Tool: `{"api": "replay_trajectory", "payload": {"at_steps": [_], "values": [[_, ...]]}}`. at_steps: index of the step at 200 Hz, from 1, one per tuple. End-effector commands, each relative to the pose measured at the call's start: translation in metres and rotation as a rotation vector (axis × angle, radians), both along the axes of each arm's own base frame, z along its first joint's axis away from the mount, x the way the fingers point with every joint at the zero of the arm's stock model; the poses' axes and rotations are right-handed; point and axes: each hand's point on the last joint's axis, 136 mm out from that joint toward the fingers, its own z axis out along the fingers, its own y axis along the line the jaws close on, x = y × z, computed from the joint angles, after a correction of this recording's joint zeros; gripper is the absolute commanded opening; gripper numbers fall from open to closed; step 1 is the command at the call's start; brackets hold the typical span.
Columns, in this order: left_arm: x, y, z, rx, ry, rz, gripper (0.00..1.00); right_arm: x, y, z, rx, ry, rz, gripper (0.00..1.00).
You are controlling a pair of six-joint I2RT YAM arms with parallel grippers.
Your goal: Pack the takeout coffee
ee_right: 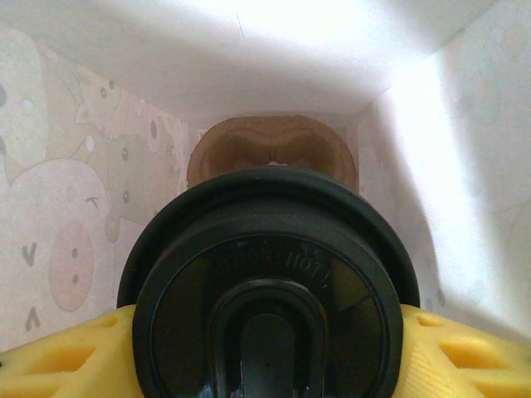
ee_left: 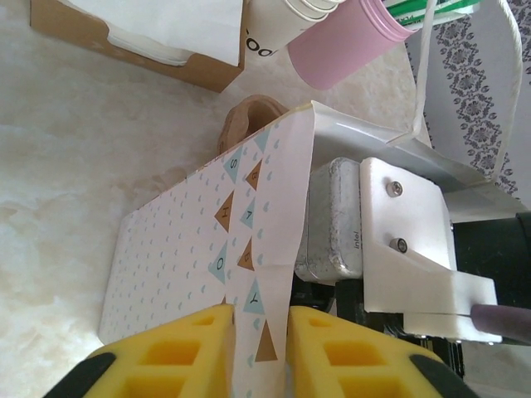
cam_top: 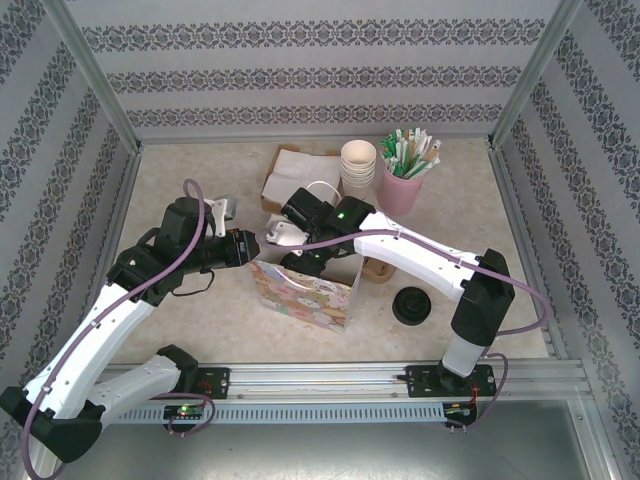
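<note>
While right end effector (ee_right: pixel 265 352) clasps one takeout coffee (ee_right: pixel 265 240) inside bag (ee_right: pixel 75 207), left end effector (ee_left: pixel 262 336) state unclear

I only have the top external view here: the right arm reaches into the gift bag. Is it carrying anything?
Observer: Yes, the right end effector holds the takeout coffee, black lid facing its camera.
Operator: Is it inside the bag?
Observer: Yes, the gift bag's inner walls show on both sides of the cup.
Operator: And the left end effector?
Observer: The bag's edge runs between its yellow fingers; pinched or not, I cannot tell.
</note>
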Motion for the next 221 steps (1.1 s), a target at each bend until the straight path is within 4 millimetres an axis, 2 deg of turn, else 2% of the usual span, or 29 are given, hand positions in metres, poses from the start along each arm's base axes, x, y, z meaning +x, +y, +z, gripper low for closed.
{"api": "replay_trajectory", "payload": {"at_steps": [1, 26, 47, 86, 125, 156, 221], "values": [[0.001, 0.002, 0.012, -0.022, -0.06, 0.024, 0.29, -0.007, 0.004, -0.004, 0.005, 0.014, 0.011, 0.46], [0.001, 0.01, 0.019, -0.028, -0.103, 0.063, 0.39, -0.008, 0.001, -0.01, -0.009, 0.02, 0.007, 0.46], [0.0, 0.015, 0.027, -0.041, -0.139, 0.087, 0.42, -0.009, 0.002, -0.013, -0.01, 0.031, 0.004, 0.46], [0.0, 0.032, 0.03, -0.018, -0.184, 0.161, 0.43, -0.01, -0.001, -0.025, -0.057, 0.033, 0.008, 0.46], [0.002, 0.067, 0.017, 0.051, -0.196, 0.342, 0.39, -0.013, -0.009, -0.036, -0.116, 0.036, 0.011, 0.45], [0.003, 0.086, -0.009, 0.106, -0.16, 0.444, 0.36, -0.014, -0.015, -0.04, -0.147, 0.024, 0.018, 0.45], [0.019, 0.064, -0.077, 0.074, 0.022, 0.4, 0.33, -0.019, -0.031, -0.054, -0.265, 0.016, 0.045, 0.45]]}}
